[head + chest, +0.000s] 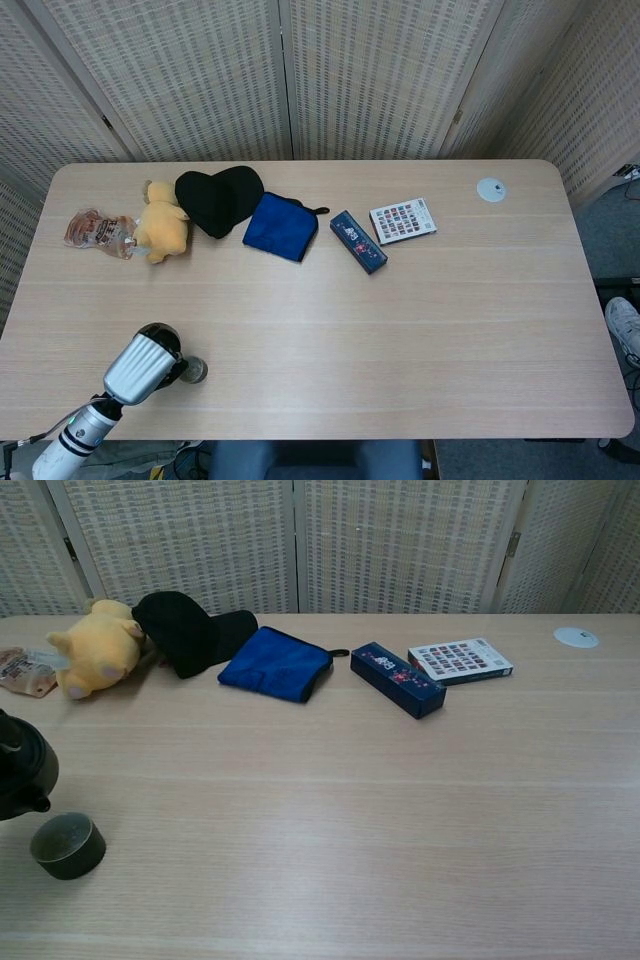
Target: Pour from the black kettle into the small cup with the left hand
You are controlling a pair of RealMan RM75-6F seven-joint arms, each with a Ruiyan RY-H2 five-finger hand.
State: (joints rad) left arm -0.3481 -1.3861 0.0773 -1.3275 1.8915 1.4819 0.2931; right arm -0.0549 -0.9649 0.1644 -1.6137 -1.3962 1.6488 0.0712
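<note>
The black kettle [22, 776] hangs at the far left edge of the chest view, nearly level, with its spout just above and left of the small cup [67, 845]. The dark cup stands on the table with liquid in it. No stream runs from the spout. In the head view, my left arm [138, 368] reaches in from the bottom left and lies over the kettle [158, 336], hiding the hand that holds it. The cup [193, 371] shows just right of the arm. My right hand is in neither view.
Along the back of the table [400, 320] lie a snack packet [95, 231], a yellow plush toy [162, 226], a black cap [218, 198], a blue cloth [281, 226], a dark blue box [358, 241], a card of coloured squares [403, 220] and a white disc [490, 189].
</note>
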